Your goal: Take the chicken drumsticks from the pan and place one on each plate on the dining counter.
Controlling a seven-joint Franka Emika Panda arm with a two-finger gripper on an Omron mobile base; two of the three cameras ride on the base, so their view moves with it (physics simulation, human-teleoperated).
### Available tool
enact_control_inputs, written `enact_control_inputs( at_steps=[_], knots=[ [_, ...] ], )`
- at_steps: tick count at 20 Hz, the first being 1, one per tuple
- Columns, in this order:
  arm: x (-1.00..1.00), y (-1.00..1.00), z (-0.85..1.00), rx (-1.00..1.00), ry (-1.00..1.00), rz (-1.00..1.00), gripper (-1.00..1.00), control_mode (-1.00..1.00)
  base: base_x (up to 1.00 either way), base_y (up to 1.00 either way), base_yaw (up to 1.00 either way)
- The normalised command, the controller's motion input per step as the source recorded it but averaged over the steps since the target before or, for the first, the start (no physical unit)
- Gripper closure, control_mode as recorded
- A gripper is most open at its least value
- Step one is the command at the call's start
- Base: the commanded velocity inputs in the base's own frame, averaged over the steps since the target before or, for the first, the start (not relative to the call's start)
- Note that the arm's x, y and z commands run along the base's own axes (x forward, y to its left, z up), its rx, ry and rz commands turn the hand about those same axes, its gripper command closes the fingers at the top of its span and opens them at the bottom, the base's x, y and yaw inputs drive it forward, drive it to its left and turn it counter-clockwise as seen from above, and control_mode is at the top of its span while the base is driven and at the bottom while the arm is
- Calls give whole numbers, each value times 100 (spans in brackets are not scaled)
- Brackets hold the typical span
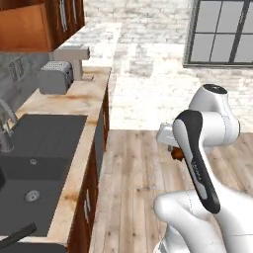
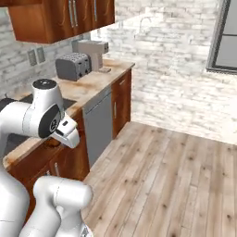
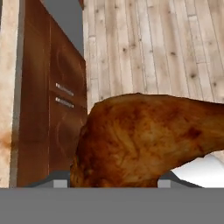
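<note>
One chicken drumstick [image 3: 144,135], glossy and reddish-brown, lies across the hand view between the two dark fingertips. My gripper [image 3: 111,181] is shut on it. In the left base view the gripper [image 1: 173,150] hangs over the wooden floor, right of the cabinets, and a sliver of the drumstick [image 1: 176,156] shows beneath the white hand. A straight black handle [image 1: 17,236] that looks like the pan's pokes in at the lower left corner. The plates and the dining counter are out of view.
A stone-look worktop [image 1: 74,101] over wooden cabinets [image 3: 52,105] runs along the left, with a dark sink [image 1: 42,163], a toaster [image 2: 72,65] and a coffee machine [image 2: 92,53]. Open plank floor [image 2: 176,176] stretches to a brick wall with a window [image 1: 220,32].
</note>
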Motion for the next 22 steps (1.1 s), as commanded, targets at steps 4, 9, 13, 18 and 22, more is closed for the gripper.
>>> enact_control_inputs(
  at_steps=[4,9,13,18,22],
  knots=[
    [0,0,0,0,0,0,100,100,0,3,-100],
    [0,0,0,0,0,0,100,100,0,3,-100],
    [0,0,0,0,0,0,100,100,0,3,-100],
    [0,0,0,0,0,0,100,100,18,15,-99],
    [0,0,0,0,0,0,100,100,45,31,-90]
  ],
)
